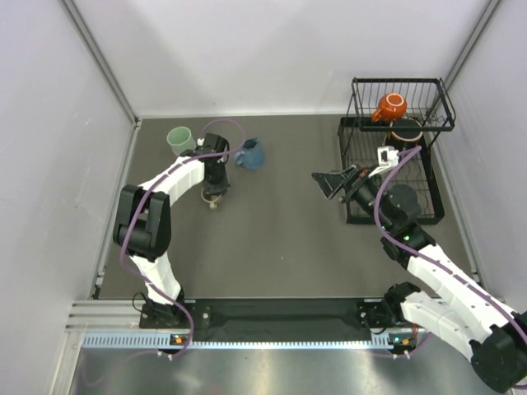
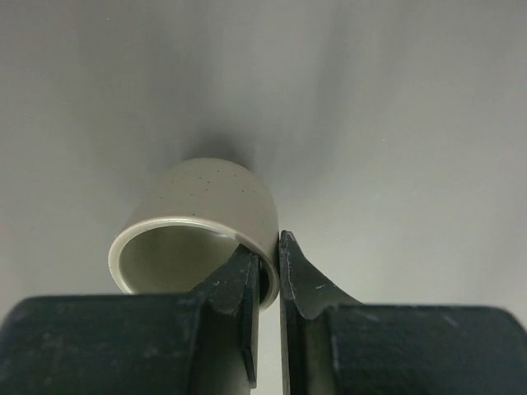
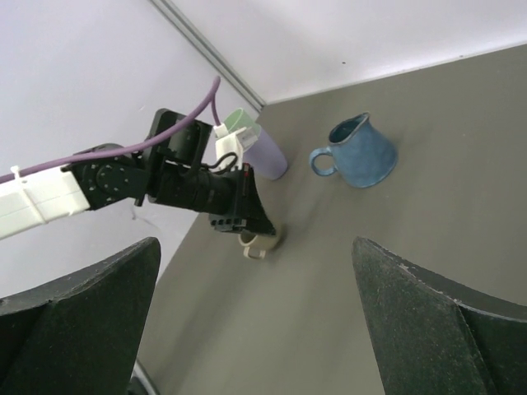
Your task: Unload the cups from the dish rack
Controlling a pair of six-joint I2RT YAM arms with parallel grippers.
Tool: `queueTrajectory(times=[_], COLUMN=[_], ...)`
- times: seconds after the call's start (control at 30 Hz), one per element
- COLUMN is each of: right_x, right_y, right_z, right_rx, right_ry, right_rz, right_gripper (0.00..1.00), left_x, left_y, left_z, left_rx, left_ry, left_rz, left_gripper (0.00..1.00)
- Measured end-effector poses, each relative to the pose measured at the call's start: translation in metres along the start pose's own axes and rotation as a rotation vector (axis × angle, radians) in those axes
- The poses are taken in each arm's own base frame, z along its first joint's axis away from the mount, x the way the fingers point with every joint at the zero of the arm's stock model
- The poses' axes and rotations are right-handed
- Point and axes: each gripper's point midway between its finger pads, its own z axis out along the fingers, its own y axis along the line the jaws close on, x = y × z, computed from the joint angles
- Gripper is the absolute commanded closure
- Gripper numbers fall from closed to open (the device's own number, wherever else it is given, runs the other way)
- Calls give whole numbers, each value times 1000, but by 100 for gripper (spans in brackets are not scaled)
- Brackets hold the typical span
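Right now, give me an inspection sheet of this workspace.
Surface: dark table, matte.
Job's things: dish rack at far right holds orange mug and dark mug; green-and-lavender tumbler and blue mug stand on the table's left half; beige mug gripped.
Clutter: nothing seen.
End effectors: left end effector shut on beige mug's rim; right end effector open, empty, left of the rack.
Cables: purple cable along each arm.
Surroundings: white walls on three sides.

One tumbler (image 1: 179, 140) (image 3: 268, 156), one beige mug (image 2: 206, 210), three other mugs (image 1: 251, 154) (image 1: 389, 107) (image 1: 406, 132), one dish rack (image 1: 399, 80), two claws (image 2: 270, 247) (image 1: 324, 185)
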Motion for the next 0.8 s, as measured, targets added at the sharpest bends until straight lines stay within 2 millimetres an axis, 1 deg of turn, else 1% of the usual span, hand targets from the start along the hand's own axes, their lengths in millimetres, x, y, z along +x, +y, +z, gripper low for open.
queueTrajectory(times=[0.07,0.1,0.2,0.4,0.5,0.53,0.6,0.7,0.77,0.8], right_x=[0,0,-1,-4,-5,-5,-6,-14,-24,-27], right_y=[-2,-3,-5,-11,-16,-19,-27,-44,-55,-59], right_z=[-2,-3,-6,-10,-12,-13,-15,-19,-23,-24], right_rx=[14,20,31,71,99,111,154,274,345,367], right_ry=[1,2,-3,-16,-20,-22,-28,-37,-64,-75], right_rz=[-9,-16,-31,-43,-47,-51,-66,-85,-114,-127], right_gripper=[0,0,0,0,0,0,0,0,0,0], left_x=[1,0,-2,-2,-2,-2,-3,-8,-14,-18], left_y=[-1,-2,-3,-4,-5,-6,-10,-22,-32,-38], left_z=[-1,-1,-2,-3,-3,-4,-6,-20,-37,-47], left_rx=[-4,-3,1,3,6,9,26,95,156,189], left_ry=[1,-1,-6,-7,-7,-7,-7,-11,-33,-48], left_rz=[9,13,26,32,35,36,43,47,47,49], left_gripper=[88,81,74,71,69,60,48,43,42,31])
